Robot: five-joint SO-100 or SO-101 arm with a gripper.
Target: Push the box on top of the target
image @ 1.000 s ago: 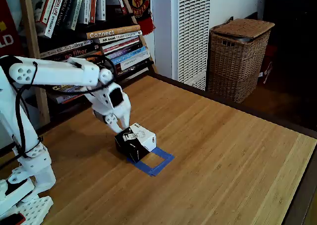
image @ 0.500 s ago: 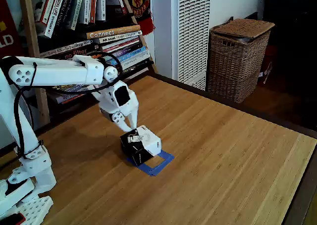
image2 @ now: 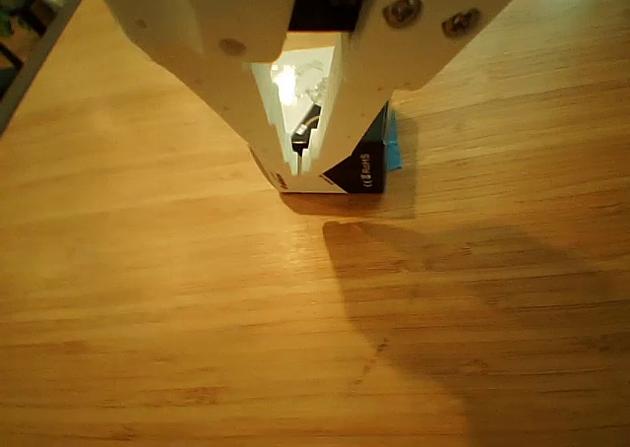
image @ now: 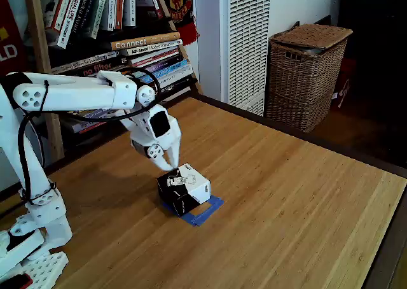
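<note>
**Desk:** Box first: where is it in the fixed view?

**Photographer:** The small black-sided cardboard box with a white printed top (image: 184,188) sits on the pale wooden table (image: 299,206), covering most of the flat square outline of blue tape (image: 205,211). Only the outline's near and right-hand strips show past it, so I judge the push nearly done but not square.

**Desk:** And the arm?

**Photographer:** The white two-finger gripper (image: 173,167) comes down from the left, its tips at the box's upper back edge, on the side away from the tape. That placement makes sense for shoving the box toward the tape instead of lifting it. From this angle the fingers look pressed together. A bookshelf of stacked books (image: 143,53) and a brown wicker basket (image: 305,72) stand behind, well apart from the work.

**Desk:** The other view?

**Photographer:** It looks down along the gripper (image2: 305,157). The two white fingers (image2: 246,102) run nearly together to a thin slit at the tips, pinching nothing, and the tips rest against the box (image2: 359,166). A sliver of blue tape (image2: 393,150) peeks out at the box's right side.

**Desk:** Why closed?

**Photographer:** My reading: shut fingers make one blunt pusher, less likely to slip past a corner.
</note>
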